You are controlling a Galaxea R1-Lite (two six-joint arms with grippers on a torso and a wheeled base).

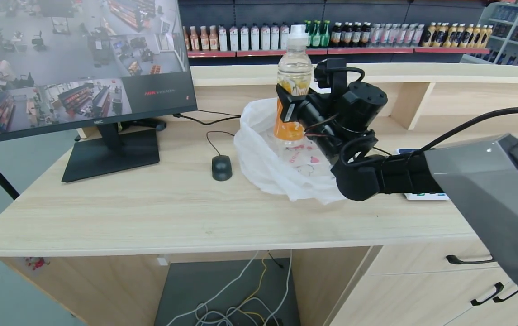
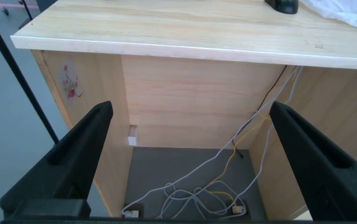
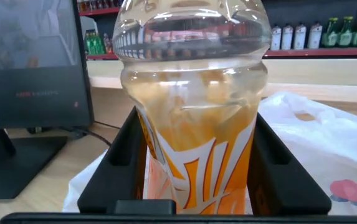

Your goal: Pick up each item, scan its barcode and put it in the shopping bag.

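Note:
A clear drink bottle (image 1: 293, 86) with an orange label and white cap is held upright above the white shopping bag (image 1: 271, 158) on the wooden counter. My right gripper (image 1: 291, 108) is shut on the bottle's labelled lower part; up close the bottle (image 3: 194, 118) sits between the black fingers (image 3: 123, 149), with the bag (image 3: 328, 162) behind it. My left gripper (image 2: 187, 162) hangs open in front of the counter edge, holding nothing.
A monitor (image 1: 73, 63) on a black stand occupies the counter's back left. A black mouse (image 1: 221, 167) lies left of the bag. A white device (image 1: 424, 195) lies right of the bag, mostly hidden behind my arm. Cables (image 2: 228, 180) hang under the counter (image 2: 166, 31).

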